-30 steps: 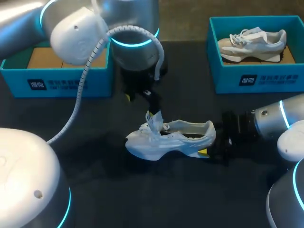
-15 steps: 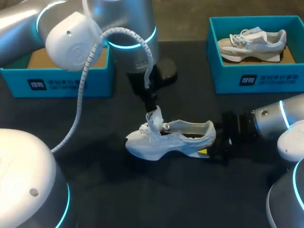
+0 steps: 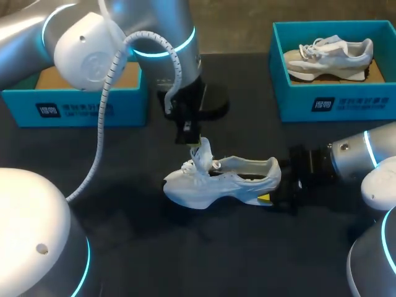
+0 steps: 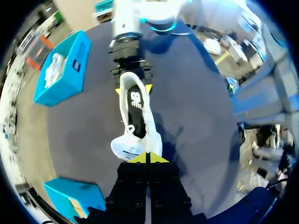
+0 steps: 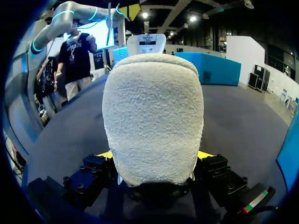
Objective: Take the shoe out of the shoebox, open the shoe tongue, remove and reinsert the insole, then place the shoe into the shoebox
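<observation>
A white shoe (image 3: 219,180) stands upright on the dark table, toe toward my left arm, its tongue (image 3: 202,153) standing up. My left gripper (image 3: 193,140) hangs just over the tongue's top with its yellow tips pressed together. In the left wrist view the shut left gripper (image 4: 147,157) meets the tongue's edge (image 4: 128,148); whether it pinches the tongue does not show. My right gripper (image 3: 272,189) holds the shoe's heel (image 5: 153,116), one finger on each side; its yellow fingertips (image 5: 206,154) press the fleece.
A blue shoebox (image 3: 334,102) at the back right holds a second shoe (image 3: 328,55). Another blue shoebox (image 3: 74,104) with cardboard inside stands at the back left, behind my left arm. Bare dark table lies in front of the shoe.
My left gripper has shut and its wrist has turned and lifted slightly over the tongue. The shoe and the right arm have stayed put.
</observation>
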